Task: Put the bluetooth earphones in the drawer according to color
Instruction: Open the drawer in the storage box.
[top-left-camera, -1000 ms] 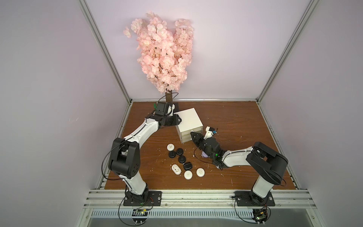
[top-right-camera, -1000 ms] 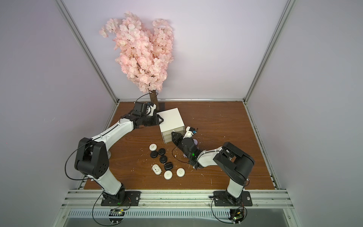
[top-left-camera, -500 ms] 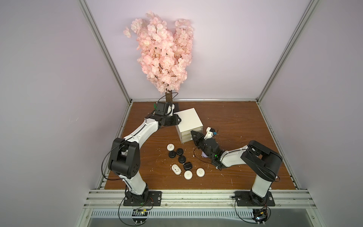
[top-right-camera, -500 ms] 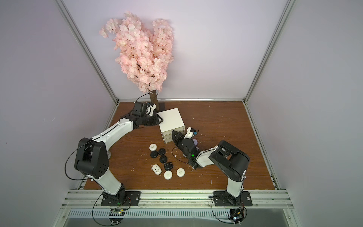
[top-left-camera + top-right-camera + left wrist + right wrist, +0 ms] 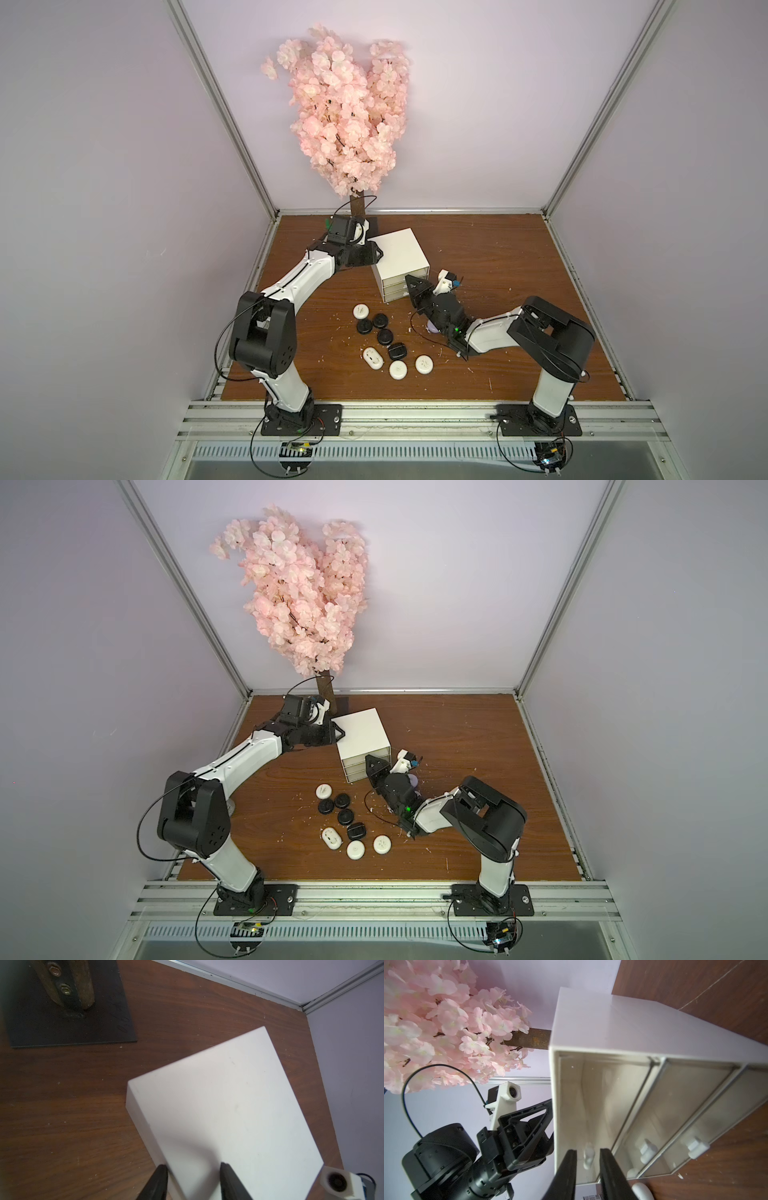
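My left gripper (image 5: 193, 1165) clamps the upper side edge of the cabinet (image 5: 228, 1095); my right gripper (image 5: 588, 1150) sits slightly open around the top drawer handle (image 5: 588, 1157).

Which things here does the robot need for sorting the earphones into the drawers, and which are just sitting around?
For the job: white earphone cases, black earphone cases, a lavender case, the drawer cabinet, left gripper, right gripper.

Just lying about: pink blossom tree, its black base plate, white crumbs.
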`<state>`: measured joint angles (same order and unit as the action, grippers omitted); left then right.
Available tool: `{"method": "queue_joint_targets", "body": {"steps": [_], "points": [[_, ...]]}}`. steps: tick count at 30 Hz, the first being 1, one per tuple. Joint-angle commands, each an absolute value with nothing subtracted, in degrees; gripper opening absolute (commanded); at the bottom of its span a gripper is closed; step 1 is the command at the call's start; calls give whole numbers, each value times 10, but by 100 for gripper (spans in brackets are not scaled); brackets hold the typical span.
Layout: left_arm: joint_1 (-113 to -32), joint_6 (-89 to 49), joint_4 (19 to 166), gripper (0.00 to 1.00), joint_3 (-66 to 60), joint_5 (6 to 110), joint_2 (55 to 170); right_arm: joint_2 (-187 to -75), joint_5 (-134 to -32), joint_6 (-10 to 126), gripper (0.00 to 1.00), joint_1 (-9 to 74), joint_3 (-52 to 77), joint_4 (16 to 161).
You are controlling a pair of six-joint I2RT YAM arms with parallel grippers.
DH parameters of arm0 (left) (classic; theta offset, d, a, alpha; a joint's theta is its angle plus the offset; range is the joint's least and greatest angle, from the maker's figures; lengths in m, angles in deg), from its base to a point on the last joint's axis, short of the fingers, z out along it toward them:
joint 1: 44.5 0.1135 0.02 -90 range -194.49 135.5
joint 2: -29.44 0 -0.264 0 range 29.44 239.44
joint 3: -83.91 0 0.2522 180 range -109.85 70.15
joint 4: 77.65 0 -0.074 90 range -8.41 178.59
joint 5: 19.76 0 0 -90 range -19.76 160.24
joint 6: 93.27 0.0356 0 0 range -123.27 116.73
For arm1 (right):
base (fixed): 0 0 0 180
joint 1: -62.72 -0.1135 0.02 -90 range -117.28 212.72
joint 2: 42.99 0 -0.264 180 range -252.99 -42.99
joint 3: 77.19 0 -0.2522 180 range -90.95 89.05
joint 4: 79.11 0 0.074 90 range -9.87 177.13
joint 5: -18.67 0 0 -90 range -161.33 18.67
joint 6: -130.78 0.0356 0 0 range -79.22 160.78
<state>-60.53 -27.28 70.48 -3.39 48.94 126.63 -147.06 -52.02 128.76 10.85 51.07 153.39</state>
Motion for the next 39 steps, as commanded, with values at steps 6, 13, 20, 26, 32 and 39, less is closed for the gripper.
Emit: {"method": "queue_joint_targets", "body": {"steps": [6,13,20,26,32,39], "points": [[-610,-259,686,42,-26,504,1285,-1484,-502,1303,22,112,500,1564],[-614,-258,686,41,-25,504,1287,-1489,-501,1302,18,116,491,1564],[-620,-258,684,40,-24,509,1287,-1489,-504,1308,5,117,497,1564],[-626,-269,685,38,-24,518,1290,-1485,-534,1326,0,114,522,1563],[-626,-286,695,35,-15,536,1290,-1468,-558,1335,0,101,549,1555],[-626,-298,706,34,-8,549,1287,-1439,-563,1349,0,72,584,1541]]}}
